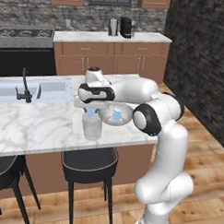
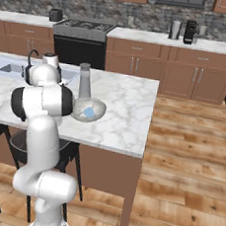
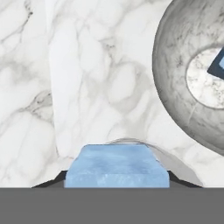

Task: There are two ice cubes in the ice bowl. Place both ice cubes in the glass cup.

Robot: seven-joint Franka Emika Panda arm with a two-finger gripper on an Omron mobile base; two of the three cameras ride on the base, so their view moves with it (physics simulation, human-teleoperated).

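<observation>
The fingers (image 3: 116,183) are clamped on one ice cube (image 3: 116,166), a pale-blue block held between the dark tips, right above the glass cup (image 1: 92,127). The cup stands on the marble counter (image 1: 34,126) just beside the ice bowl (image 1: 115,115). The second ice cube (image 1: 116,116) lies in the bowl's middle. A tall grey bottle (image 2: 84,81) stands behind the bowl. A sink with a dark faucet (image 1: 25,87) is set into the counter's far side. Black stools (image 1: 89,164) stand below the counter's near edge, on a wooden floor (image 2: 188,163). Wooden cabinets (image 2: 169,69) and a stove (image 2: 82,29) line the stone back wall.
</observation>
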